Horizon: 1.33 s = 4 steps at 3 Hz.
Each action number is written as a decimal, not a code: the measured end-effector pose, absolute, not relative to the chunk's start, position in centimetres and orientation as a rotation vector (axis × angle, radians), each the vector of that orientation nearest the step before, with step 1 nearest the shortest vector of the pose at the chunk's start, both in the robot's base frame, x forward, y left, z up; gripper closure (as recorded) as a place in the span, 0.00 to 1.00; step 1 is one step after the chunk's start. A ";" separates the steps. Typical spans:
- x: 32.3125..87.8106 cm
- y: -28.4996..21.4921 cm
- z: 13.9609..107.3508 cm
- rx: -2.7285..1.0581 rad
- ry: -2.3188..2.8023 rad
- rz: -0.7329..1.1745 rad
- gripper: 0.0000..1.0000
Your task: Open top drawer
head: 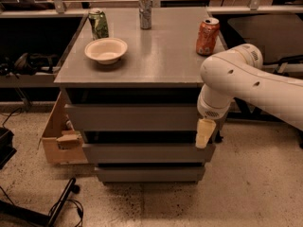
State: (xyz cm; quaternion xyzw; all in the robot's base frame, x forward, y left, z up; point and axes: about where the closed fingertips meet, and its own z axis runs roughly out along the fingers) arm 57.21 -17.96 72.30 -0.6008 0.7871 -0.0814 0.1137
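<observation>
The top drawer (pixel 132 117) is the wide matte-grey front just under the cabinet top, with a dark gap above it. My gripper (pixel 204 133) hangs from the white arm (pixel 236 79) at the drawer's right end. Its cream tip points down over the right edge of the top and middle fronts. Two shorter grey drawer fronts (pixel 147 152) sit below.
On the cabinet top stand a cream bowl (pixel 106 49), a green can (pixel 98 23), a silver can (pixel 145 11) and an orange can (pixel 208 36). A cardboard box (pixel 59 136) sits against the cabinet's left side. A black stand and cables (pixel 61 202) lie on the floor at left.
</observation>
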 end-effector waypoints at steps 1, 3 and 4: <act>58.2 -17.5 70.8 -1.803 2.307 -0.234 0.00; 58.9 -17.2 67.9 -1.817 2.343 -0.140 0.14; 57.8 -17.5 66.5 -1.801 2.379 -0.087 0.38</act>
